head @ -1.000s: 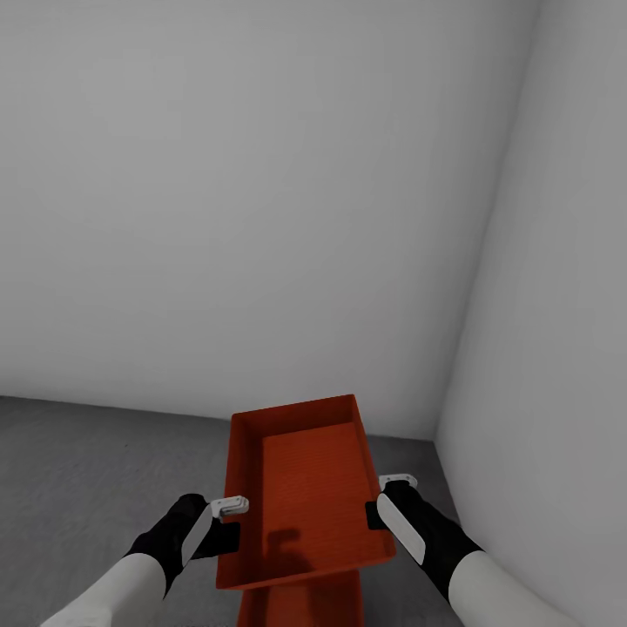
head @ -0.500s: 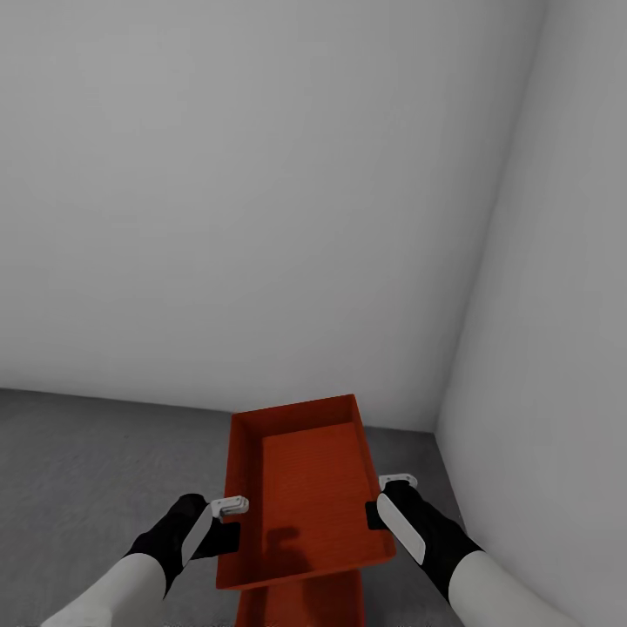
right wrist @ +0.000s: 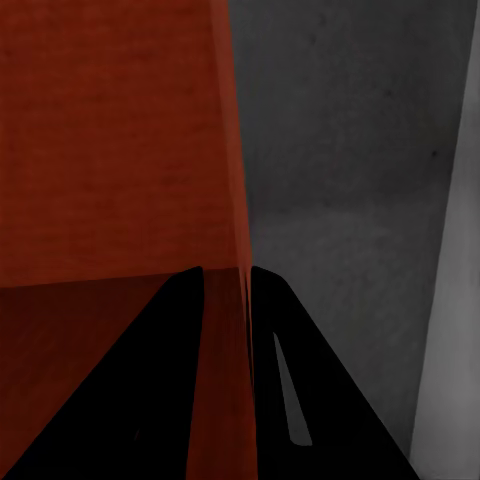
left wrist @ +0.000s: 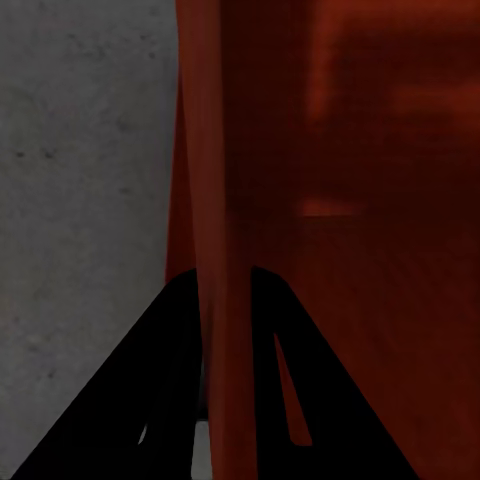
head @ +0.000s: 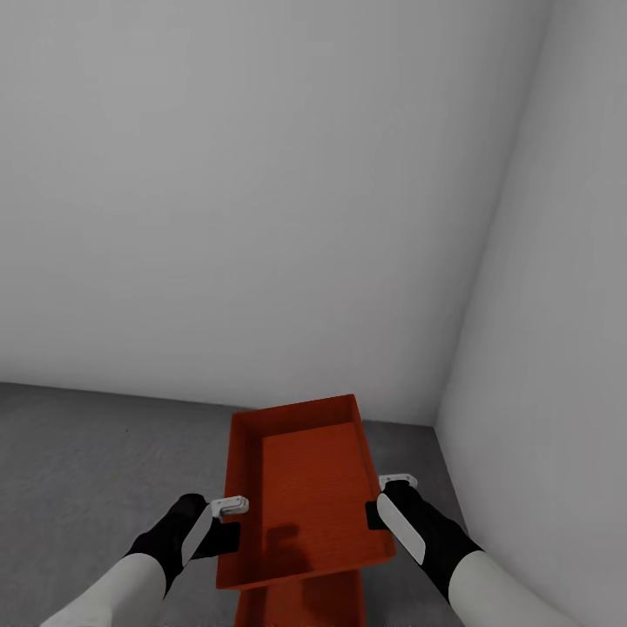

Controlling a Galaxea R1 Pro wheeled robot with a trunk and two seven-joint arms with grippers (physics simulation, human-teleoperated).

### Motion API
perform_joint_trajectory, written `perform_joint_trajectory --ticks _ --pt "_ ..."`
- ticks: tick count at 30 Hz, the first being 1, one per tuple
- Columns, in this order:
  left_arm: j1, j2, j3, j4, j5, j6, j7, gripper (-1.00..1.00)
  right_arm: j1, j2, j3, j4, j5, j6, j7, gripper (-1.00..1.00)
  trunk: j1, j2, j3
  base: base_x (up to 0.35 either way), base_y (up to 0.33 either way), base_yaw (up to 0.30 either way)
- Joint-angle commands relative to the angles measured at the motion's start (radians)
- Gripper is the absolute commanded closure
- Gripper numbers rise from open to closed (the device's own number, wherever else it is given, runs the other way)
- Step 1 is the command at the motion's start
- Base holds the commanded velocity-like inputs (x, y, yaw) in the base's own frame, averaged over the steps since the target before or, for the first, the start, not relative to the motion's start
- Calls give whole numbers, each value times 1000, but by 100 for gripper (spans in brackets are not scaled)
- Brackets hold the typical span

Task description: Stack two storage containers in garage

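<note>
Both hands carry the upper bin (head: pixel 300 488) over the grey floor (head: pixel 96 453), near the corner where two pale walls (head: pixel 261 200) meet. The left hand (head: pixel 228 520) is pinched tight on the bin's left wall, and the right hand (head: pixel 383 502) is likewise clamped on its right wall (a grip on each side keeps it level). The second bin (head: pixel 300 605) shows directly beneath, standing separately on the floor.

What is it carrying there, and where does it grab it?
An orange-red storage container: left claw pinches its left wall, right claw its right wall.
</note>
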Motion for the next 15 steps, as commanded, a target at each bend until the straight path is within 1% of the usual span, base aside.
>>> perform_joint_trajectory --ticks 1,15 --pt "-1 -5 11 -2 8 5 3 100 0 0 14 0 -20 2 -9 100 0 -1 -3 0 0 0" --pt "-1 -5 11 -2 8 5 3 100 0 0 14 0 -20 1 -9 100 0 -1 -25 0 0 0"
